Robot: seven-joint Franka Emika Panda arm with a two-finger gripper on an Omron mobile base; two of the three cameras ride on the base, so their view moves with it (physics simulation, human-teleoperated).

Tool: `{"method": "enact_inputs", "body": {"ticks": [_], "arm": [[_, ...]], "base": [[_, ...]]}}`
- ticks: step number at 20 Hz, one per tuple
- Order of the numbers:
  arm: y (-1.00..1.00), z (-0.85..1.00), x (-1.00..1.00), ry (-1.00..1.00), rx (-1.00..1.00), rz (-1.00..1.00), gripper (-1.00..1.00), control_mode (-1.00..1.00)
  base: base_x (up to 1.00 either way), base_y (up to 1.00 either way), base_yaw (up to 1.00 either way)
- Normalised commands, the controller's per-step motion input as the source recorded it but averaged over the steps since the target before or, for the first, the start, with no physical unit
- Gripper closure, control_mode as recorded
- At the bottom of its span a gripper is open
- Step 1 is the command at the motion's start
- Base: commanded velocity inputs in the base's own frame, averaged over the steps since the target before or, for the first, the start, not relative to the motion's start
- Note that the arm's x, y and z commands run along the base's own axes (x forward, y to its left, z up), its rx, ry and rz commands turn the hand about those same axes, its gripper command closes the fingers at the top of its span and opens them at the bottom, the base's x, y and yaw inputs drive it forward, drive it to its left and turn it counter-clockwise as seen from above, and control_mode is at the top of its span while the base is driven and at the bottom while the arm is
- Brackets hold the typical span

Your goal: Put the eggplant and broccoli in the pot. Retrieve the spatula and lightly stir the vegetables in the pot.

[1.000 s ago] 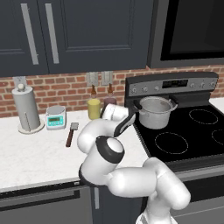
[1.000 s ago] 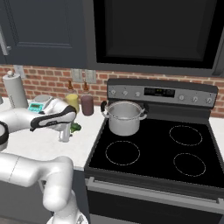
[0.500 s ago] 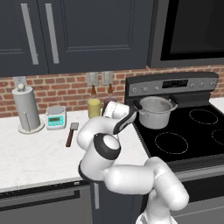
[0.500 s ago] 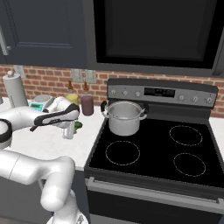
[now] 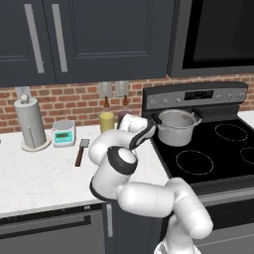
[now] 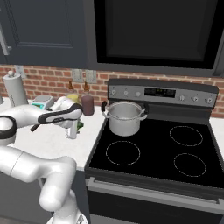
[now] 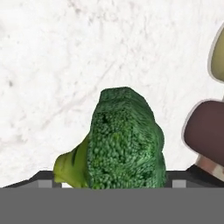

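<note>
White marbled counter (image 5: pixel 44 178) beside a black stove (image 6: pixel 157 153), brick wall behind. Far left of the fingers: paper towel roll (image 5: pixel 31 121), small scale (image 5: pixel 63 133), spatula (image 5: pixel 80 151) flat on the counter. Gripper (image 6: pixel 72 131) pointing down at the counter, fingers (image 7: pixel 46 180) set wide either side of the broccoli (image 7: pixel 120 142); actual grip cannot be told. Just right: maroon jar (image 6: pixel 87 105). Farther right, pot (image 6: pixel 124 117) on the stove's rear left burner.

Base views flank the stove (image 5: pixel 218 149); hand view looks down, seemingly close.
</note>
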Motion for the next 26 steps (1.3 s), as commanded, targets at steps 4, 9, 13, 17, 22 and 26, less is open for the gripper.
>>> {"method": "enact_inputs", "body": {"ticks": [4, 9, 13, 17, 22, 26], "arm": [[0.04, 0.26, -0.38, 0.07, 0.09, 0.0, 1.0, -1.0], [-0.04, 0.67, -0.68, -0.01, 0.14, -0.03, 1.0, -1.0], [-0.2, 0.95, -0.78, -0.06, 0.17, -0.13, 1.0, -1.0], [-0.13, 1.0, -0.71, -0.08, 0.21, -0.16, 1.0, -1.0], [-0.14, 1.0, -0.55, -0.05, 0.26, -0.17, 1.0, -1.0], [-0.23, 1.0, -0.16, 0.0, 0.25, -0.19, 1.0, -1.0]], "base": [[0.0, 0.0, 0.0], [0.0, 0.0, 0.0], [0.0, 0.0, 0.0], [0.0, 0.0, 0.0], [0.0, 0.0, 0.0], [0.0, 0.0, 0.0]]}}
